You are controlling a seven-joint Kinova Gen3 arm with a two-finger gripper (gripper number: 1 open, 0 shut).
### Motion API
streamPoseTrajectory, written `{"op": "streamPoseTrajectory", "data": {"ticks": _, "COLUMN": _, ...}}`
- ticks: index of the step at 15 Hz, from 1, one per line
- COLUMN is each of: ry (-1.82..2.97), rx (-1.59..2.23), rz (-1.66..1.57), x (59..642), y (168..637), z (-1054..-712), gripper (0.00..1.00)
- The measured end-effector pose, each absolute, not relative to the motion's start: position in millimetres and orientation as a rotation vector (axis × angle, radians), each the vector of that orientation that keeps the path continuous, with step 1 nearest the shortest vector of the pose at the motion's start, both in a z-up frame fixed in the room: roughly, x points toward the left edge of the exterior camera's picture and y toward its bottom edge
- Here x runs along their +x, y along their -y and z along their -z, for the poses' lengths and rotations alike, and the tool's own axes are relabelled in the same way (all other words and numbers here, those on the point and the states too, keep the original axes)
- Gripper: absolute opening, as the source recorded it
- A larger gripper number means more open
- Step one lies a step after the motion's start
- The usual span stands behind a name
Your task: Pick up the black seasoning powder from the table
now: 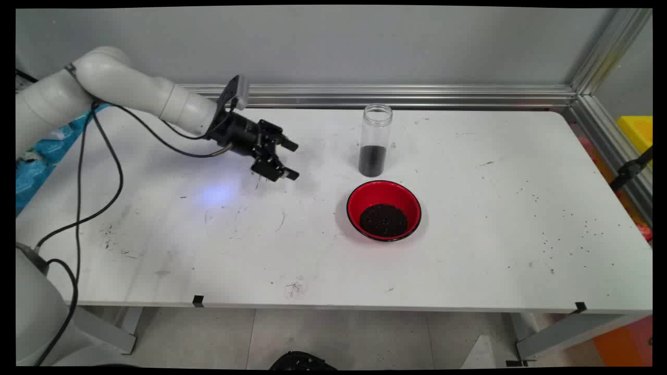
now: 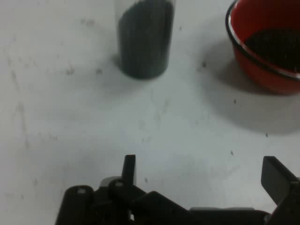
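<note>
Your tool (image 1: 292,160) hangs low over the desk (image 1: 469,250), left of centre, pointing toward the picture's right. Its two fingers (image 2: 129,169) stand well apart, with only bare desk showing between them in the hand view; it grips nothing and touches nothing.

Nearest to it, off to the right, you have a clear jar (image 1: 374,140) standing upright with no lid, its lower part filled with dark granules. The hand view shows the jar's base (image 2: 144,40) ahead of the tool and apart from it.

Just in front of the jar, toward the desk's near edge, sits a red bowl (image 1: 384,194) with a black rim, holding a heap of the same dark granules (image 1: 383,219). Jar and bowl stand close but do not touch.

You will note loose dark grains (image 1: 560,239) scattered over the desk's right part, and scuff marks (image 1: 117,245) on its left.
</note>
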State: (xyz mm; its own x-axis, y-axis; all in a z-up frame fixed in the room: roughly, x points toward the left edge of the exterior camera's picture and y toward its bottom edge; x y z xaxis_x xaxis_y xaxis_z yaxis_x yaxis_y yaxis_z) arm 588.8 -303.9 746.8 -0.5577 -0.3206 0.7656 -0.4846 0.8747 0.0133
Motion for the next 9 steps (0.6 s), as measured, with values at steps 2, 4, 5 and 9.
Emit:
{"op": "streamPoseTrajectory", "data": {"ticks": 2, "ry": 2.2, "rx": 0.572, "rz": -0.256, "x": 582.6, "y": 309.5, "z": -748.7, "gripper": 1.0}}
{"op": "streamPoseTrajectory", "data": {"ticks": 4, "ry": 2.189, "rx": 0.567, "rz": -0.263, "x": 574.6, "y": 316.7, "z": -748.9, "gripper": 1.0}}
{"op": "streamPoseTrajectory", "data": {"ticks": 5, "ry": 2.183, "rx": 0.565, "rz": -0.268, "x": 570.4, "y": 320.6, "z": -748.3, "gripper": 1.0}}
{"op": "streamPoseTrajectory", "data": {"ticks": 9, "ry": 2.152, "rx": 0.559, "rz": -0.285, "x": 551.9, "y": 338.3, "z": -742.7, "gripper": 1.0}}
